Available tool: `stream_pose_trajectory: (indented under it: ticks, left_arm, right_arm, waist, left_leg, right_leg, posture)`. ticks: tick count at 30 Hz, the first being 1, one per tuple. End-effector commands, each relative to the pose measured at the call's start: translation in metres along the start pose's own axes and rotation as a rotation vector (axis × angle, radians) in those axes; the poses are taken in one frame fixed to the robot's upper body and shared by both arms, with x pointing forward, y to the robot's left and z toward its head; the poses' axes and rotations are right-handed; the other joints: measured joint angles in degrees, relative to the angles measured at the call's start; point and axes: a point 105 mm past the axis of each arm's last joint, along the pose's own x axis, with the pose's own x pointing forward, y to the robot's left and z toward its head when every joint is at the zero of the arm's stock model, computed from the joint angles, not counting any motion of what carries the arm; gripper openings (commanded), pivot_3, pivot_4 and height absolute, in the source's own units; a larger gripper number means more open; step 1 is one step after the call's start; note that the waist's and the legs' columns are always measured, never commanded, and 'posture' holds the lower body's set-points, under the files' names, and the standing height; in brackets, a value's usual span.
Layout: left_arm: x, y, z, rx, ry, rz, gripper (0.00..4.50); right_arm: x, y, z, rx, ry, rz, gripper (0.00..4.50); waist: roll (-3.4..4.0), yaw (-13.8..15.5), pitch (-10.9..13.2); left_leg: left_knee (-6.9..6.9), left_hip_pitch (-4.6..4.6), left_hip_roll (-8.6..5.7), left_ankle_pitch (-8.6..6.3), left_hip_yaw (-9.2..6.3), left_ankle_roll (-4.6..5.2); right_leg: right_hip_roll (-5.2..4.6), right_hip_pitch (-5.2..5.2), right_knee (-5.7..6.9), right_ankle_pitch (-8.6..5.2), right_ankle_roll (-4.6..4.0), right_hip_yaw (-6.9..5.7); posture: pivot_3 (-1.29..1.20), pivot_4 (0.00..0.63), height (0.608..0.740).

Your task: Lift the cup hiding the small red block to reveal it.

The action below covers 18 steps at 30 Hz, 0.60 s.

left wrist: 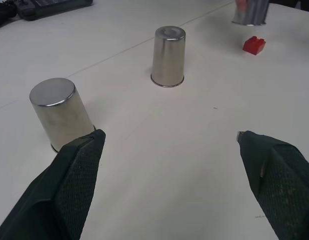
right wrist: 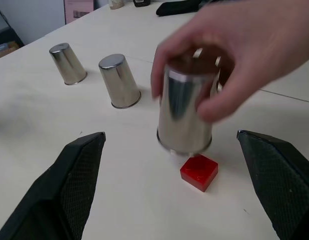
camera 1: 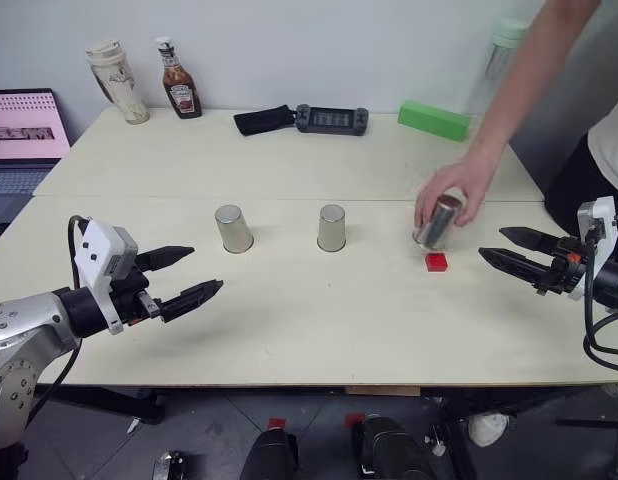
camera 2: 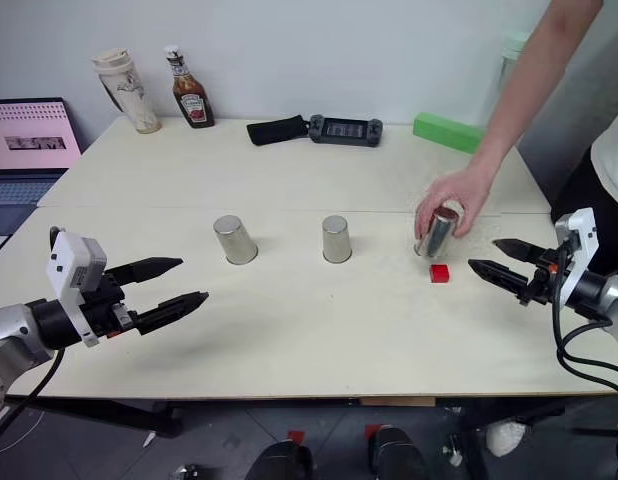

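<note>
Head cam: three silver-grey metal cups in a row mid-tabletop (camera 1: 289,330). Left cup (camera 1: 233,228) and middle cup (camera 1: 331,228) stand upside down, untouched. A person's hand (camera 1: 455,192) reaches in from the far right and grips the right cup (camera 1: 437,222), tilted and off the surface. The small red block (camera 1: 436,262) sits exposed just on the near side of that cup. Robot's left hand (camera 1: 187,275) hovers near-left of the row, fingers spread, empty. Right hand (camera 1: 511,250) hovers just right of the block, fingers spread, empty. Far edge: beige travel mug (camera 1: 117,82), ketchup bottle (camera 1: 178,80), handheld console (camera 1: 332,119) with a black pouch beside it, green block (camera 1: 435,120). Laptop off the tabletop at far left.

Left wrist: both fingers wide apart, left cup close in front, middle cup beyond, red block and the lifted cup far right.

Right wrist: fingers wide apart with the block and the person-held cup between them; cup rim clear of the tabletop, just beyond the block.

Read: the robot's own step isn't begun; this looks like setup, person placing the cup over the block. Next: hold off until the person's hand clears, note which cup covers the block, then close on that cup's wall and lift straight up.
</note>
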Motion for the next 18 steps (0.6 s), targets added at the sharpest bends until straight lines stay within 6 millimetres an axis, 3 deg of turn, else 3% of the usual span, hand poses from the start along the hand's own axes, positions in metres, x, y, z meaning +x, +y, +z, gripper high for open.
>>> stream_pose_trajectory:
  ticks: [1, 18]
  left_arm:
    - [-0.0011, 0.0006, 0.0105, 0.058, -0.017, 0.009, 4.50]
    - [0.0021, 0.0006, 0.0101, 0.062, -0.016, 0.002, 4.50]
  right_arm:
    - [-0.0015, -0.0005, 0.0088, -0.044, -0.015, -0.010, 4.47]
    - [-0.0009, 0.0002, 0.0076, -0.055, -0.007, -0.011, 4.47]
  waist:
    - [0.00, 0.0, 0.0]
    - [0.00, 0.0, 0.0]
  left_leg:
    - [0.00, 0.00, 0.00, 0.00, 0.01, 0.00]
    - [0.00, 0.00, 0.00, 0.00, 0.00, 0.00]
  right_leg:
    - [0.00, 0.00, 0.00, 0.00, 0.00, 0.00]
    - [0.00, 0.00, 0.00, 0.00, 0.01, -0.01]
  posture:
    - [0.00, 0.150, 0.740]
    - [0.00, 0.150, 0.740]
